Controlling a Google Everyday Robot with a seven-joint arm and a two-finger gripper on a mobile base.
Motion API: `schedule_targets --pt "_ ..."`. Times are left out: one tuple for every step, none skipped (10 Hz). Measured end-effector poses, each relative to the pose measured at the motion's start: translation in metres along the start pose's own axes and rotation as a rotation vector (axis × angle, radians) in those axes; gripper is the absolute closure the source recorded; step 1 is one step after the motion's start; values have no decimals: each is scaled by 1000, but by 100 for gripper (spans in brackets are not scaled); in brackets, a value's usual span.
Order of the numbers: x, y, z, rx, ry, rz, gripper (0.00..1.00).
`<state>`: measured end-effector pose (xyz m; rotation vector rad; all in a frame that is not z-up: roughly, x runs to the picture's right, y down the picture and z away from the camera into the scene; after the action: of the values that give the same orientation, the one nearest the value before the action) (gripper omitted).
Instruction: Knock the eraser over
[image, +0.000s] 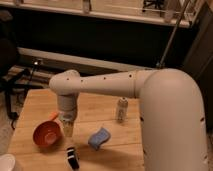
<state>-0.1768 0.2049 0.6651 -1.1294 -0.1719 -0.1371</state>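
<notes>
The eraser (73, 157), a small black block with a pale stripe, stands near the front edge of the wooden table (105, 107). My gripper (67, 131) hangs from the white arm (100, 84) and points down, just above and slightly behind the eraser, a little to its left. A gap shows between the gripper and the eraser.
An orange bowl-shaped scoop (47, 134) lies left of the gripper. A wavy blue sponge (99, 138) lies right of the eraser. A white bottle (121, 110) stands further back right. A pale round object (7, 164) sits at the front left corner.
</notes>
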Motion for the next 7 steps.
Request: schedule_targets --pt "-2 3 2 -20 6 -2 97" --pt "-5 5 6 -39 6 2 97" --pt "-6 8 10 -55 2 10 97" --pt "-8 10 14 -64 -7 18 97" --pt "-11 12 17 -69 -16 21 97" --pt "-13 15 20 -73 -26 23 97" --pt "-16 18 22 -73 -33 20 97"
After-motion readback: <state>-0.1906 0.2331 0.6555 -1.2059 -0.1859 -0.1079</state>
